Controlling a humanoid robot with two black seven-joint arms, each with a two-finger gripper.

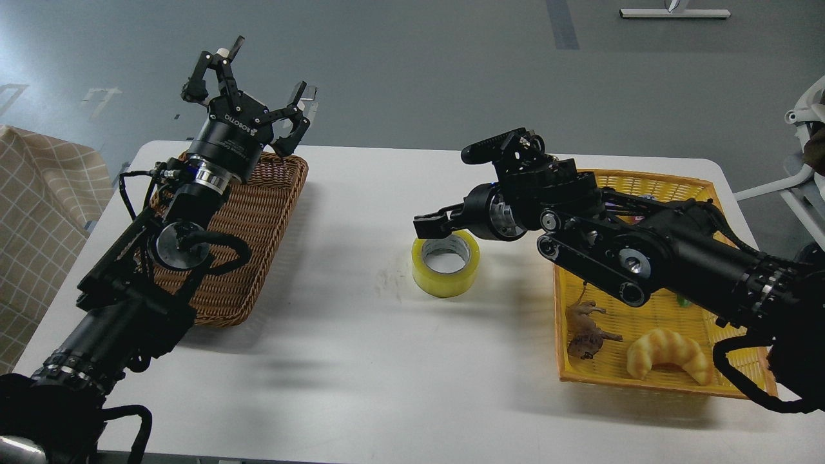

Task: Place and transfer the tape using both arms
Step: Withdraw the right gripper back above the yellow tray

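The tape [445,282], a yellow translucent roll with a grey-white core, lies flat on the white table [361,361] near the middle. My right gripper [456,187] hangs just above the roll's far edge. It is open and empty, with both fingers [430,224] low over the roll. My left gripper [251,84] is open and empty, held high over the far end of the brown wicker basket [258,212], well left of the tape.
A yellow basket [644,381] at the right holds a croissant toy [670,351] and a brown animal toy [588,332]; my right arm crosses over it. A chequered cloth [32,212] lies off the table's left edge. A white chair [805,148] stands at the far right.
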